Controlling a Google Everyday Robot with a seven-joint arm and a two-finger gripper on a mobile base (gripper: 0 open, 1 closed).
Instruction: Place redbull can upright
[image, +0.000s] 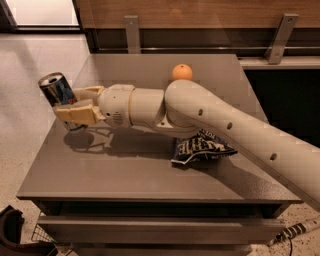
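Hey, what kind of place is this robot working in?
Likely an office snack area: a grey table with an orange and chip bag, wood-panelled wall behind. The gripper holds the redbull can tilted near the table's edge.

White lettering on chip bag illegible; pincer grips redbull can over table.

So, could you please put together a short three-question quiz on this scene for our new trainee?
1. True or false: the redbull can stands upright on the table.
2. Which lies nearest the table's front edge? A. orange B. chip bag C. redbull can
3. What does the gripper, at the table's left edge, hold?
Key: 1. False, it is tilted in the gripper. 2. B. 3. The redbull can.
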